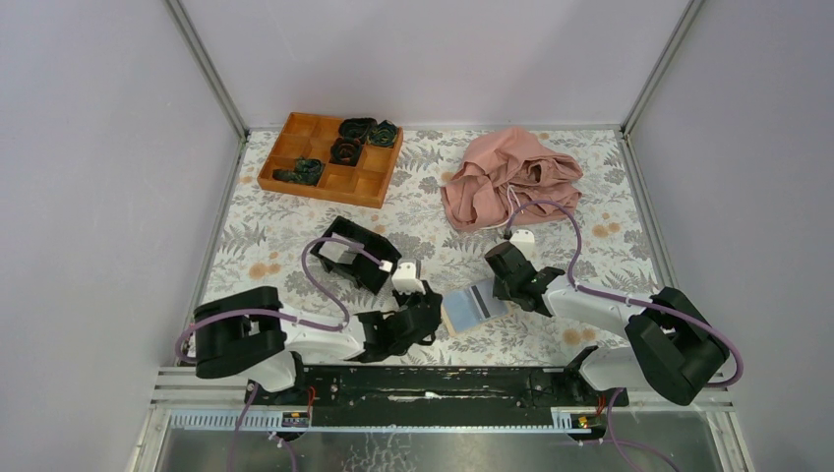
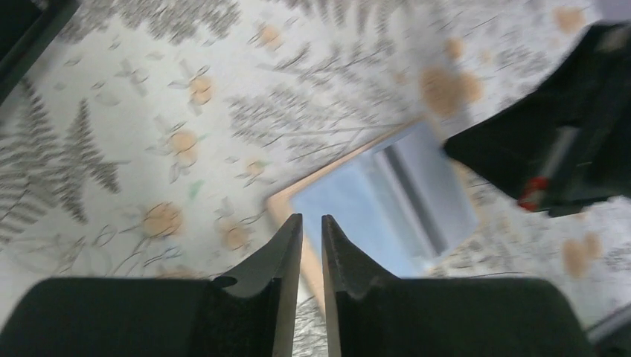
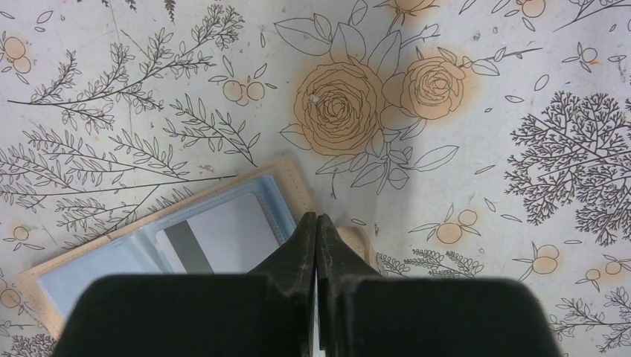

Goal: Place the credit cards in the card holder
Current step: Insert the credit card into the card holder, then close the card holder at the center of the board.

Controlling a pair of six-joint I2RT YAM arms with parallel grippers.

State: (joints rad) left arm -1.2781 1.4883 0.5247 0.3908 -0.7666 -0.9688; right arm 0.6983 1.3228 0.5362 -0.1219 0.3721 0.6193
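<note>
Left wrist: my left pincer (image 2: 311,218) is gaping narrowly, holding nothing, above the card holder (image 2: 387,201); my right pincer (image 3: 318,218) is sitting shut at its edge.

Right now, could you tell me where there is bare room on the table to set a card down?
Bare table lies between the tray and the pink cloth, and left of the box by the wall. The near middle is crowded: box, left gripper, holder and right gripper sit close together.
</note>
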